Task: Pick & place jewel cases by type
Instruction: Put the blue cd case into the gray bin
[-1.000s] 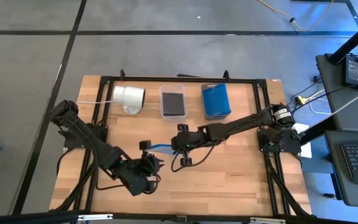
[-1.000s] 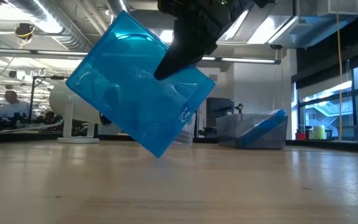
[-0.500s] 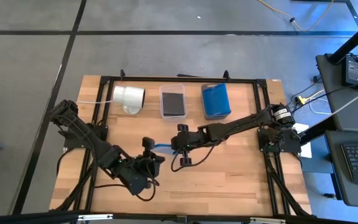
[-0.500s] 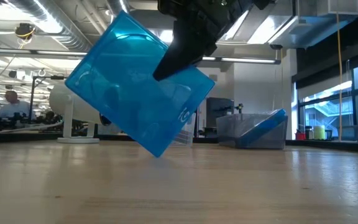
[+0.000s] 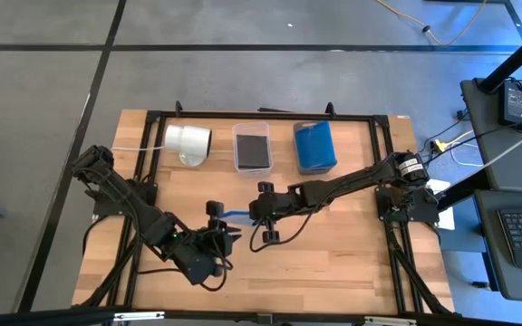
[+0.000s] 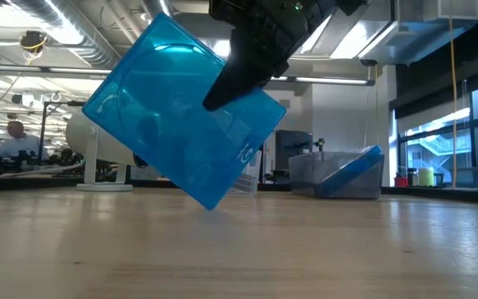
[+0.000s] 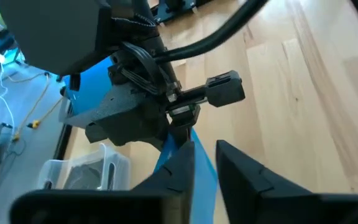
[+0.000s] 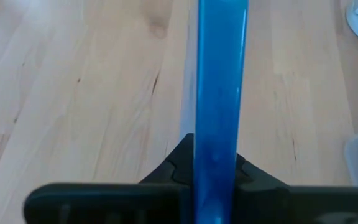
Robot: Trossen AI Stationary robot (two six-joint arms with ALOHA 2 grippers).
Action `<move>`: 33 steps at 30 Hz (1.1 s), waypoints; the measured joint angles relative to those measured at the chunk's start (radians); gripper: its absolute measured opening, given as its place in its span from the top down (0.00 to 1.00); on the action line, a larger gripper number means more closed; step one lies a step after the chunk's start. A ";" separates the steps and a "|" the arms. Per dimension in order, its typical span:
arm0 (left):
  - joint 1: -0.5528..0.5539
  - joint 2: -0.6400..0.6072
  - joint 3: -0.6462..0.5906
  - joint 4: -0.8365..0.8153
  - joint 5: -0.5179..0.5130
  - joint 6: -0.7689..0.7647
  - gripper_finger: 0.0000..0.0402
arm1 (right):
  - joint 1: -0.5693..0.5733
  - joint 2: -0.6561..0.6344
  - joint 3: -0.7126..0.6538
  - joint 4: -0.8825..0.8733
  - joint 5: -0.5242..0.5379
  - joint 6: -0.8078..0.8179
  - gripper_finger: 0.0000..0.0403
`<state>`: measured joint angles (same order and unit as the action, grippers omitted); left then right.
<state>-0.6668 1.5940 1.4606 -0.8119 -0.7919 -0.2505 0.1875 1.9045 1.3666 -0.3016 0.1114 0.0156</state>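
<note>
One blue case (image 6: 185, 112) hangs on edge above the middle of the table (image 5: 352, 258), tilted so a corner points down, clear of the wood in the low view. The right gripper (image 6: 222, 90) is clamped on its upper edge; in the right wrist view the right gripper's two dark fingers (image 8: 169, 171) press on either side of the thin blue plastic. From above, only a blue sliver of the case shows, just left of the right gripper.

The left gripper (image 5: 216, 217) sits at the case's other end, well above the table. Its wrist view shows the left gripper with a narrow gap, not yet around the blue edge, which shows beyond its fingers.

Along the far edge stand a white cylinder (image 5: 188, 140), a bin (image 5: 252, 128) with dark cases, and a second bin (image 5: 315, 169) with blue ones. A person (image 6: 11, 137) sits in the room behind.
</note>
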 joint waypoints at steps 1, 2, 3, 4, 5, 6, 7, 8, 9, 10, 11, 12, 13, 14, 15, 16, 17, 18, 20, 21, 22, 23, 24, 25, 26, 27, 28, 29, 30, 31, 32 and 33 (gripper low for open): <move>0.002 0.000 0.000 0.002 0.000 -0.013 0.82 | 0.000 0.000 0.000 0.000 0.000 -0.002 0.93; 0.003 0.000 0.000 0.002 0.001 -0.030 0.79 | 0.000 0.000 0.000 0.000 -0.001 -0.002 0.93; 0.005 0.000 0.000 0.001 0.001 -0.051 0.76 | 0.000 0.000 0.000 0.000 -0.001 -0.002 0.93; 0.008 0.000 0.000 0.001 0.004 -0.077 0.72 | 0.000 0.000 0.000 0.000 -0.001 -0.002 0.93; 0.013 0.000 0.000 0.001 0.011 -0.106 0.69 | 0.000 0.000 0.000 0.001 -0.001 -0.002 0.93; 0.018 0.000 0.000 0.001 0.024 -0.134 0.65 | 0.000 0.000 0.000 0.001 -0.001 -0.002 0.93; 0.024 0.000 0.000 0.001 0.035 -0.164 0.62 | 0.000 0.000 0.000 0.001 -0.001 -0.002 0.93; 0.029 0.000 -0.001 0.001 0.039 -0.190 0.58 | 0.000 0.000 0.000 0.001 -0.001 -0.002 0.93; 0.035 0.000 -0.001 0.001 0.046 -0.209 0.55 | 0.000 0.000 0.000 0.002 -0.001 -0.002 0.93; 0.042 0.000 -0.001 0.001 0.057 -0.216 0.52 | 0.000 0.000 0.000 0.002 -0.001 -0.001 0.93; 0.049 0.000 -0.001 0.001 0.070 -0.216 0.49 | 0.000 0.000 0.000 0.002 -0.001 0.001 0.93; 0.054 0.000 -0.001 0.001 0.090 -0.211 0.47 | 0.000 0.000 0.000 0.002 0.000 0.001 0.93; 0.059 0.000 -0.001 0.001 0.112 -0.202 0.45 | 0.000 0.000 0.000 0.002 0.000 0.001 0.93; 0.063 0.000 -0.001 0.002 0.133 -0.194 0.43 | 0.000 0.000 0.000 0.002 0.000 0.001 0.93; 0.066 0.000 -0.001 0.002 0.150 -0.192 0.41 | 0.000 0.000 0.000 0.003 0.000 0.002 0.93; 0.069 0.000 -0.001 0.003 0.163 -0.192 0.40 | 0.000 0.000 0.000 0.003 0.000 0.002 0.93; 0.070 0.000 -0.001 0.003 0.175 -0.192 0.39 | 0.000 0.000 0.000 0.003 0.000 0.002 0.93; 0.070 0.000 -0.001 0.004 0.187 -0.190 0.39 | 0.000 0.000 0.000 0.003 0.000 0.002 0.93; 0.072 0.000 -0.001 0.005 0.198 -0.181 0.39 | 0.000 -0.001 0.000 0.004 0.000 0.002 0.93; 0.074 0.000 -0.001 0.005 0.199 -0.186 0.39 | 0.000 -0.001 0.000 0.004 0.000 0.002 0.93; 0.077 0.000 -0.001 0.004 0.197 -0.199 0.39 | 0.000 -0.001 0.000 0.005 0.000 0.002 0.93; 0.084 0.000 -0.001 0.001 0.197 -0.202 0.39 | 0.000 -0.001 0.000 0.006 0.000 0.002 0.93; 0.095 0.000 0.003 -0.014 0.205 -0.198 0.40 | 0.000 -0.001 0.000 0.008 0.000 0.002 0.93; 0.108 0.000 0.015 -0.042 0.226 -0.195 0.40 | 0.000 -0.001 0.000 0.008 0.000 0.002 0.93; 0.120 0.000 0.032 -0.068 0.244 -0.194 0.40 | 0.000 -0.001 0.000 0.010 0.000 0.002 0.93; 0.132 0.000 0.050 -0.084 0.254 -0.197 0.41 | 0.000 -0.001 0.000 0.012 0.000 0.002 0.93; 0.145 -0.001 0.065 -0.098 0.258 -0.200 0.41 | 0.000 -0.001 0.000 0.013 0.000 0.002 0.93; 0.160 -0.002 0.077 -0.121 0.261 -0.201 0.42 | 0.000 -0.001 0.000 0.013 0.000 0.002 0.93; 0.172 -0.002 0.088 -0.151 0.261 -0.202 0.42 | 0.000 -0.001 0.000 0.013 0.000 0.002 0.93; 0.184 -0.001 0.099 -0.181 0.267 -0.205 0.42 | 0.000 -0.001 0.000 0.013 0.000 0.002 0.93; 0.196 -0.001 0.111 -0.211 0.273 -0.210 0.42 | 0.000 -0.001 0.000 0.013 0.000 0.002 0.93; 0.208 -0.001 0.119 -0.239 0.283 -0.218 0.43 | 0.000 -0.001 0.000 0.013 0.000 0.002 0.93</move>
<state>-0.4590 1.5930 1.5796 -1.0507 -0.5085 -0.4687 0.1879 1.9038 1.3670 -0.2886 0.1116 0.0181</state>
